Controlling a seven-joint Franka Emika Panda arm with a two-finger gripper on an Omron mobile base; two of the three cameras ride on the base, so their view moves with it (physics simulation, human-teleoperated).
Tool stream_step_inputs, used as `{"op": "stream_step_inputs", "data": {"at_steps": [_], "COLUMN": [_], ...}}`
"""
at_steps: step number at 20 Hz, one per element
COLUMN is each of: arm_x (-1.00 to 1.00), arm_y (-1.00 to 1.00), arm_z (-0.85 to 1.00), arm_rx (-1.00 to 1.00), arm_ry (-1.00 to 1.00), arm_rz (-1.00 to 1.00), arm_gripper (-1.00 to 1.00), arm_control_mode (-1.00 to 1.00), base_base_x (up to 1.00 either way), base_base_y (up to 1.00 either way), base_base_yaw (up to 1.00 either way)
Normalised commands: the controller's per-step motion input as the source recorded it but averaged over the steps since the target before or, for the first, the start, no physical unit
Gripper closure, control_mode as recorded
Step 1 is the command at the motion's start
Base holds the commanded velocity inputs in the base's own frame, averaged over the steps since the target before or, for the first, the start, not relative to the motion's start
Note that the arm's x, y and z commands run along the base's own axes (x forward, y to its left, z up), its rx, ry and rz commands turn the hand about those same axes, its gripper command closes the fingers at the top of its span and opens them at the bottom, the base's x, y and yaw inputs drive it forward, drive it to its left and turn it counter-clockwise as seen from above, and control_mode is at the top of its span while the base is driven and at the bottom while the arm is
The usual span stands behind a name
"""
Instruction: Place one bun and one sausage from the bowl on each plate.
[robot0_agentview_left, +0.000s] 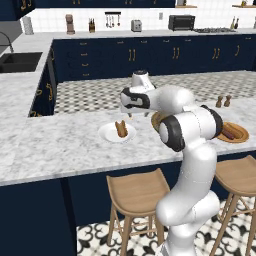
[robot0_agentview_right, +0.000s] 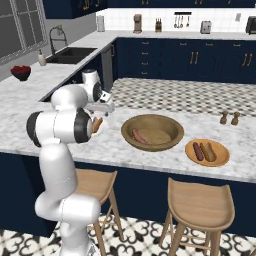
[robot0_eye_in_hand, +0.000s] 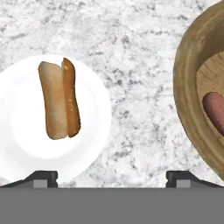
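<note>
The fingers (robot0_eye_in_hand: 112, 177) stand wide apart and hold nothing, hanging over the marble desk (robot0_eye_in_hand: 131, 57) between the white plate (robot0_eye_in_hand: 26, 144) and the wooden bowl (robot0_eye_in_hand: 188, 87). On the white plate lies a bun (robot0_eye_in_hand: 59, 100). One sausage (robot0_agentview_right: 138, 136) lies in the bowl. Farther along the desk, the tan wooden plate (robot0_agentview_right: 220, 159) carries a bun and a sausage side by side. Two small shakers (robot0_agentview_right: 229, 118) stand behind it, and wooden stools (robot0_agentview_right: 200, 205) sit below the desk edge.
</note>
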Motion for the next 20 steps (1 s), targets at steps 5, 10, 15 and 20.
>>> {"op": "stream_step_inputs", "data": {"at_steps": [5,10,15,20], "arm_x": [-0.26,0.09,0.17,0.16], "arm_y": [-0.95,-0.66,-0.41,-0.04], "arm_z": [0.12,0.0,0.0,-0.15], "arm_rx": [0.01,0.1,0.12,0.02], "arm_ry": [-0.01,0.0,0.01,0.0], "arm_rz": [0.0,0.05,0.06,0.03], "arm_gripper": [-1.0,-1.0,-1.0,-1.0], "arm_control_mode": [-1.0,-1.0,-1.0,-1.0], "base_base_x": [0.0,0.0,0.0,0.0], "base_base_y": [0.0,0.0,0.0,0.0], "base_base_yaw": [0.0,0.0,0.0,0.0]}}
